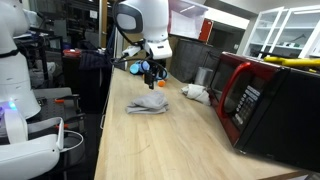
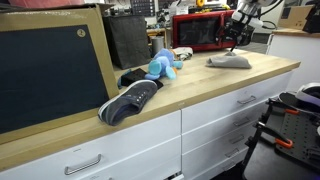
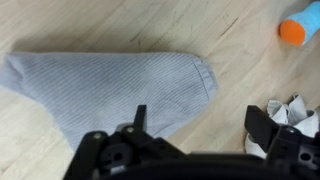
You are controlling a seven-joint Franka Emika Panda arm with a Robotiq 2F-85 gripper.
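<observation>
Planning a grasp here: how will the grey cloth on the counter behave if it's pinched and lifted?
The grey cloth looks like soft ribbed knit lying in a folded mound, so it would probably droop from any pinch point. It seems thin, so likely light. On the smooth wooden counter a push may slide or bunch it.

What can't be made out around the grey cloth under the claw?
Wrist view: the open gripper hides the near edge of the grey cloth.
Wrist view: the orange and blue thing is blurred and cut off by the right edge.
Wrist view: the white crumpled thing, likewise cut off, sits partly behind the gripper.
In both exterior views the grey cloth is too small to show its ribbing.
</observation>
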